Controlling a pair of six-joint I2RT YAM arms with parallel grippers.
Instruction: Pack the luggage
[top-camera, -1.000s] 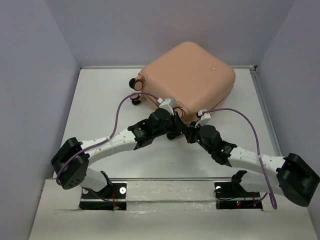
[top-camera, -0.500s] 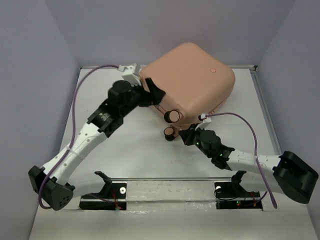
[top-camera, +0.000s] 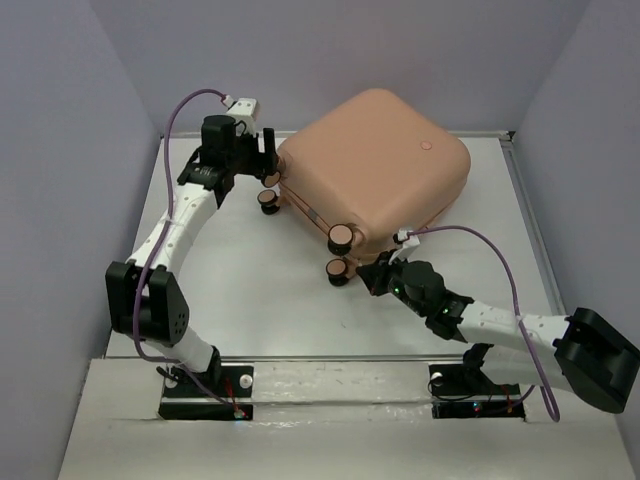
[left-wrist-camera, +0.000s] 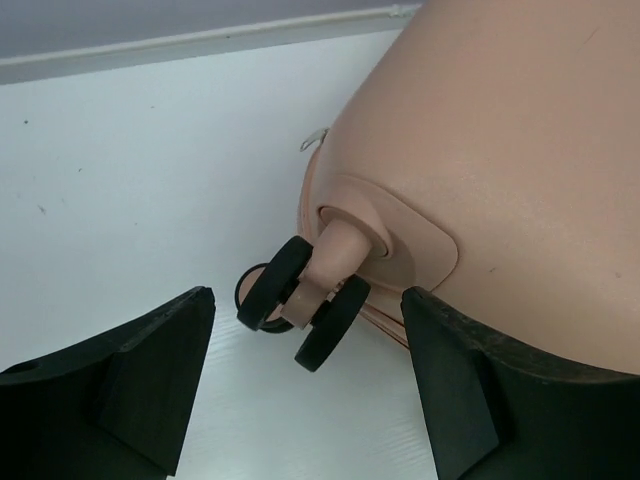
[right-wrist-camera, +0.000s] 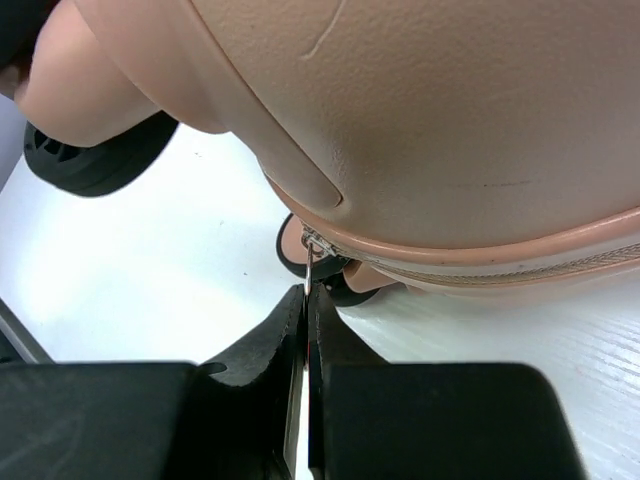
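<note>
Currently your peach-pink hard-shell suitcase (top-camera: 375, 160) lies flat toward the far side of the white table (top-camera: 240, 300). Your left gripper (left-wrist-camera: 305, 395) is at its far-left corner, jaws wide apart astride a black twin caster wheel (left-wrist-camera: 300, 300), not touching it. Your right gripper (right-wrist-camera: 306, 300) is pinched on the small metal zipper pull (right-wrist-camera: 312, 262) at the near corner.

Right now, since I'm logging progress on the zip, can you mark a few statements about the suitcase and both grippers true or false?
1. The luggage stands upright on its wheels. False: it lies flat, with its wheels pointing sideways.
2. The right gripper is shut on the zipper pull. True.
3. The left gripper clamps a caster wheel. False: it is open and its fingers are clear of the wheel.
4. The shell's round dot faces up. True.
</note>
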